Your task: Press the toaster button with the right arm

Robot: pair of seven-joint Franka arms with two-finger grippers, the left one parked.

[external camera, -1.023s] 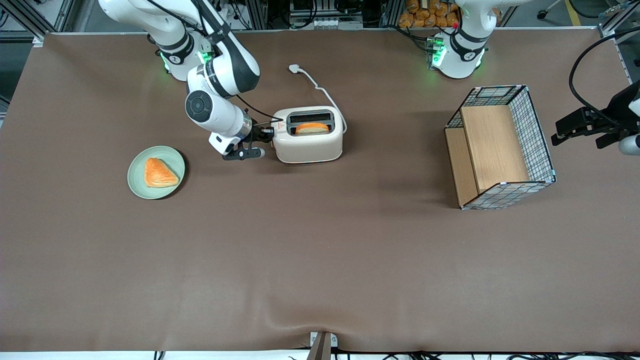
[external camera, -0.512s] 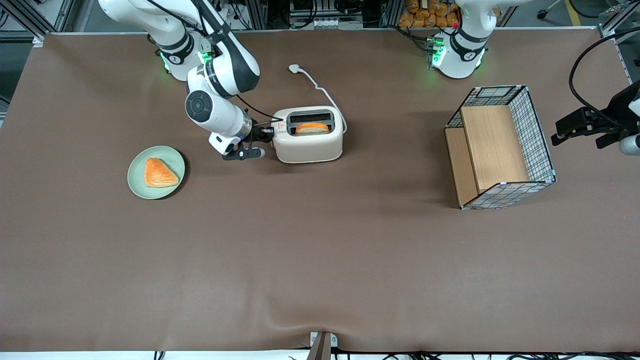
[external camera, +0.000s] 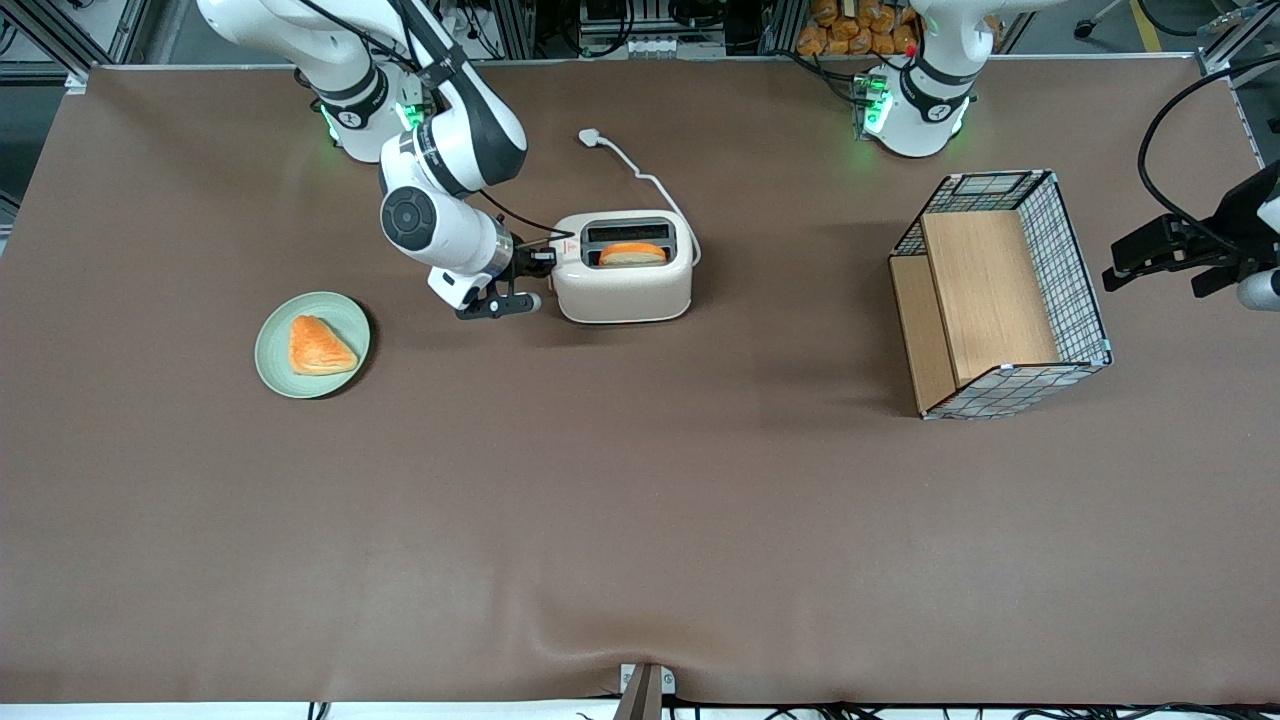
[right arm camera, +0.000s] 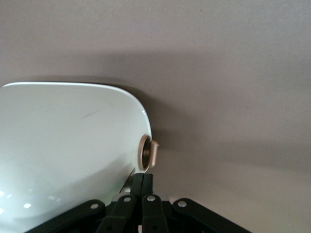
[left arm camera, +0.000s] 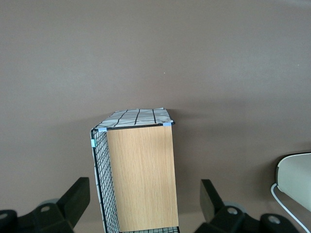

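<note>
- Large table under a matte brown cloth [external camera: 640, 520], cloth rippled near the camera-side edge.
- Small grey bracket [external camera: 645, 690] clamped at mid camera-side edge of the table.
- Grey aluminium frame rails [external camera: 40, 30] and cable bundles along the edge farthest from the camera.
- Stack of orange-brown packaged goods [external camera: 850, 25] on a rack past that edge.
- Grey floor with a yellow line [external camera: 1150, 20] toward the parked arm's end.
- Even overhead light, soft shadows on the cloth.
</note>
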